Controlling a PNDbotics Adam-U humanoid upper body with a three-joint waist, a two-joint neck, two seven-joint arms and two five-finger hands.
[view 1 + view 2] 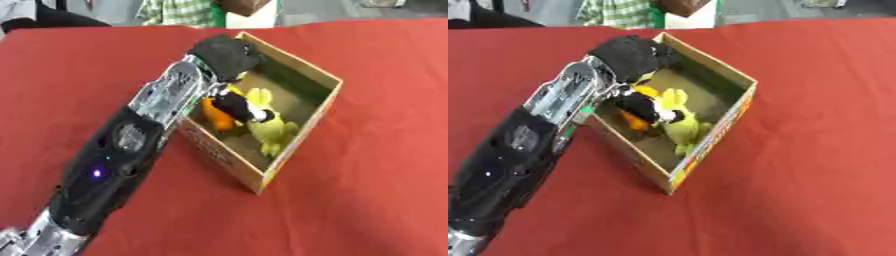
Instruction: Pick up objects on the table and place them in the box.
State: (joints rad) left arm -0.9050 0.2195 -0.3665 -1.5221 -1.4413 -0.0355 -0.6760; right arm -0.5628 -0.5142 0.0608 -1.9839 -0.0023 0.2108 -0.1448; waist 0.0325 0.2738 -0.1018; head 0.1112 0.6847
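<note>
Fingers of my left hand (238,102) reach down into the box (308,131), open over the yellow toy (273,131), whose long axis runs toward five o'clock beside an orange toy (215,119); I see no right hand.

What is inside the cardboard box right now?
Inside the cardboard box: a yellow plush toy, an orange object beside it, and the left hand reaching in. The hand hides part of both; its fingers aren't clear.

red counter (376,165), tan cardboard box (302,131) holding a yellow toy (271,131) and an orange thing (217,119); black hand (243,106).
</note>
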